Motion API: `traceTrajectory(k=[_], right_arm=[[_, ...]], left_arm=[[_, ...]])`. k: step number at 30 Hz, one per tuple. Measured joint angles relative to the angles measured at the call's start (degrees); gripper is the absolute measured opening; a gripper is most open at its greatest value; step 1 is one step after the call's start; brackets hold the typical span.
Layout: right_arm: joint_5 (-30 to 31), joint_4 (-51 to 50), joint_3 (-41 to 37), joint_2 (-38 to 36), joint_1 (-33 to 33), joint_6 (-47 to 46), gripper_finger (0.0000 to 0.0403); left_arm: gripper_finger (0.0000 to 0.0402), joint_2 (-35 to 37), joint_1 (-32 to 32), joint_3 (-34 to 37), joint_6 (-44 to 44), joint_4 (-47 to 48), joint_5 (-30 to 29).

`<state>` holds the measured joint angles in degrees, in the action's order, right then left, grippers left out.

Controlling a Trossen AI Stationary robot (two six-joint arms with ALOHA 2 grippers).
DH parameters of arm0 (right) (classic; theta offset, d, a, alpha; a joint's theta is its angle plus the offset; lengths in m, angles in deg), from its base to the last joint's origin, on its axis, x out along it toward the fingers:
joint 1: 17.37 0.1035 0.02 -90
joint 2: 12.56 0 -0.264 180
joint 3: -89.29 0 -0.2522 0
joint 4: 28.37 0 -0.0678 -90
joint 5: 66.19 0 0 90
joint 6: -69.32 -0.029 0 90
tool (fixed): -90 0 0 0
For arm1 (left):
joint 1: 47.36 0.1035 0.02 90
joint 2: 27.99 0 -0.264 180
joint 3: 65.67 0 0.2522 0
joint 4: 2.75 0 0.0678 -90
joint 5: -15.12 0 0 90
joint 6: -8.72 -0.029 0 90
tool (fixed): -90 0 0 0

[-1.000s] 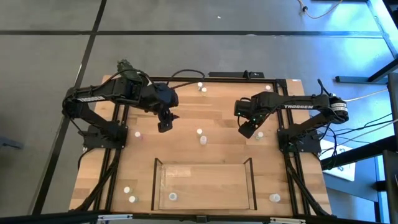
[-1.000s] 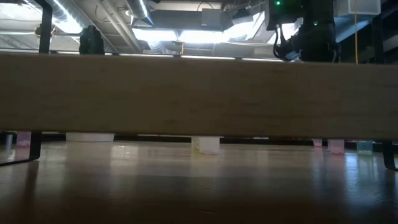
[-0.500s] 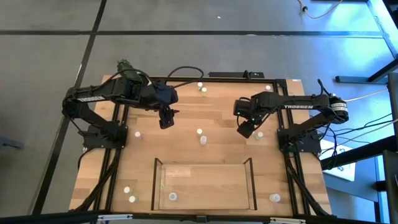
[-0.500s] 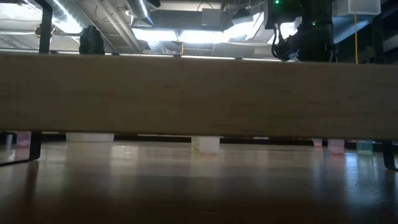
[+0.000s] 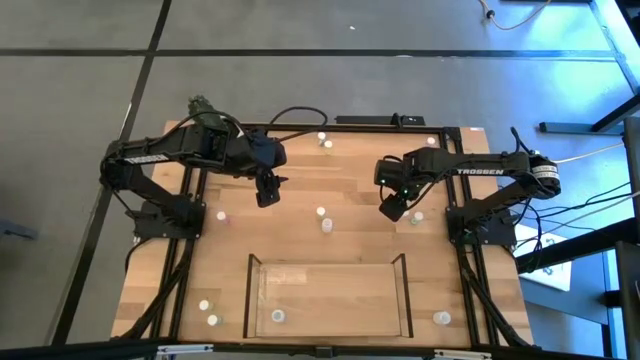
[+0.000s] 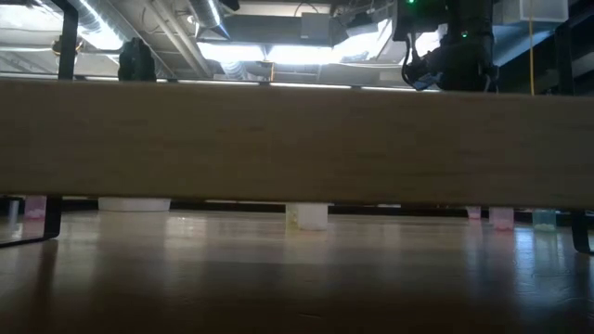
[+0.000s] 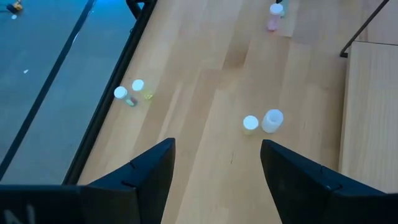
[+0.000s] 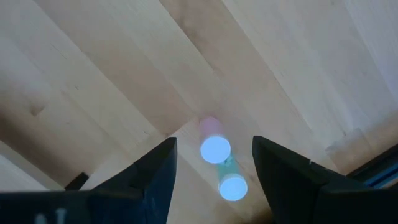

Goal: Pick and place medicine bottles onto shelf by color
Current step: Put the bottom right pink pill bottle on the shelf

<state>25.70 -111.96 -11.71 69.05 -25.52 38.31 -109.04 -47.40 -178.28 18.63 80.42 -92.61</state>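
2 bottles [image 8: 217, 150] stand between open right fingers [image 8: 149, 180]

In the low view a wooden board [image 6: 297, 139] hides most of the desk; only the bottoms of the bottles [image 6: 308, 216] show beneath it, their colours still visible

From above, the only lettering I could make out was the white word "TROSSEN" printed along the forearm of the right arm [image 5: 478, 171]. The left arm [image 5: 160, 158] carried a pale strip of marking in the matching spot, but it was too small for me to read. Nothing readable stood on the medicine bottles, the shelf or the table, and the other views showed no writing.
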Motion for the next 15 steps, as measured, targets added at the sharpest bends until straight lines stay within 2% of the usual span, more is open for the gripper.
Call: traceTrajectory(k=[15], right_arm=[[-0.46, 1.45, 0.00, 0.00, 0.02, -0.39, 0.0213]], left_arm=[[0.0231, 0.02, 0.00, 0.00, 0.01, 0.00, -0.02]])
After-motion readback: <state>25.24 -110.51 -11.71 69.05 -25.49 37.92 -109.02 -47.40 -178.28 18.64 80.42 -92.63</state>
